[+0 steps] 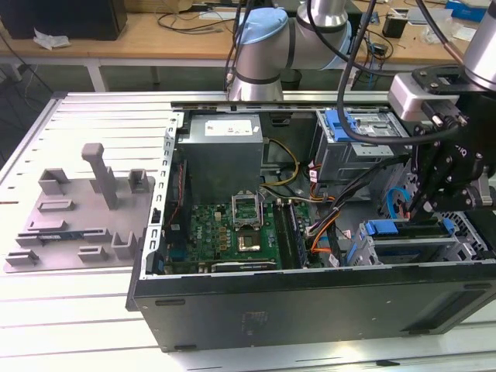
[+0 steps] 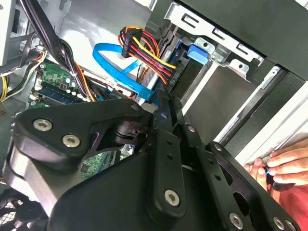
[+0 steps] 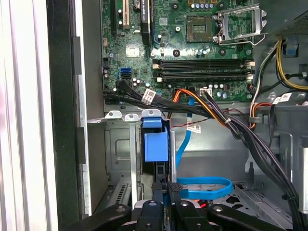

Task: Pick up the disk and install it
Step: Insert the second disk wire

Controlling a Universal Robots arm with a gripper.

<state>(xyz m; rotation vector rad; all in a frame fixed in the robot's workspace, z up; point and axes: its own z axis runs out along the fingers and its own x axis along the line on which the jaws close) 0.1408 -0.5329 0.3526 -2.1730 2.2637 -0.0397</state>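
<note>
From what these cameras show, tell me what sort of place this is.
Most likely a robotics lab or workshop bench. An opened computer case lies on a slatted metal table under the robot arm, beside a grey fixture plate; wooden benches strewn with cables stand behind.

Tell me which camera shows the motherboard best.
The first wrist view: the motherboard faces it, socket and memory slots plain. The exterior view shows it partly behind cables; the second wrist view, just a corner.

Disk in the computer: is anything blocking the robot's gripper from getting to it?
Nothing visible does. In the first wrist view the gripper sits right at the disk, whose blue bracket end stands in the drive cage. A blue flat cable loops close beside the gripper, not between them.
</note>
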